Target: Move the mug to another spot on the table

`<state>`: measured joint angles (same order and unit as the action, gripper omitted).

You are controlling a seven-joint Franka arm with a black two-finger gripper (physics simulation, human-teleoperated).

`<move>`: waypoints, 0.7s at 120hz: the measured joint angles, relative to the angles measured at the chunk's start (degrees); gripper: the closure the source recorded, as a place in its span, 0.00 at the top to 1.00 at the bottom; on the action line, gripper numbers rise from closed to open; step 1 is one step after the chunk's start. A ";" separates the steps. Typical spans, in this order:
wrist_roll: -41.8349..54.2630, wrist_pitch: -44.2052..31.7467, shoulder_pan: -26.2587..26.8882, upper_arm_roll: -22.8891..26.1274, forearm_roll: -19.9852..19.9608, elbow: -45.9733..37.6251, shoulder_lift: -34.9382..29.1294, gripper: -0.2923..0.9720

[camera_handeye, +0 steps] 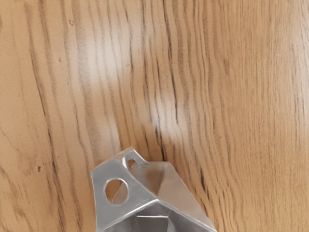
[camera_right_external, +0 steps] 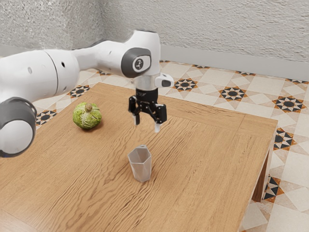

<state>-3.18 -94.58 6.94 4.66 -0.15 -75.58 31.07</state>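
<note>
This is looking like a room in a home, possibly a kitchen: a wooden table (camera_right_external: pixel 203 159) is standing on a floor (camera_right_external: pixel 231 92) of patterned tiles, a rough plastered wall (camera_right_external: pixel 217 24) with a grey skirting board (camera_right_external: pixel 217 58) is running behind it, and a cabbage (camera_right_external: pixel 87 116) is lying near the table's edge on the exterior view's left.

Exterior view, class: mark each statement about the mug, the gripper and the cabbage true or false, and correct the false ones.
1. The mug stands upright on the wooden table. True.
2. The gripper is shut on the mug. False: it is open and hangs above the mug, apart from it.
3. A green cabbage lies on the table, toward the exterior view's left of the mug. True.
4. The cabbage touches the mug. False: bare wood lies between them.
</note>
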 joint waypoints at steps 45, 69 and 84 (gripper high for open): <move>-11.68 7.43 0.43 0.46 1.26 12.69 14.15 0.77; -15.60 8.22 0.44 0.93 2.39 13.41 16.81 0.77; -16.82 7.99 0.44 1.31 3.76 14.19 18.38 0.77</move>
<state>-20.00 -86.59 7.38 5.97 3.61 -61.40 49.45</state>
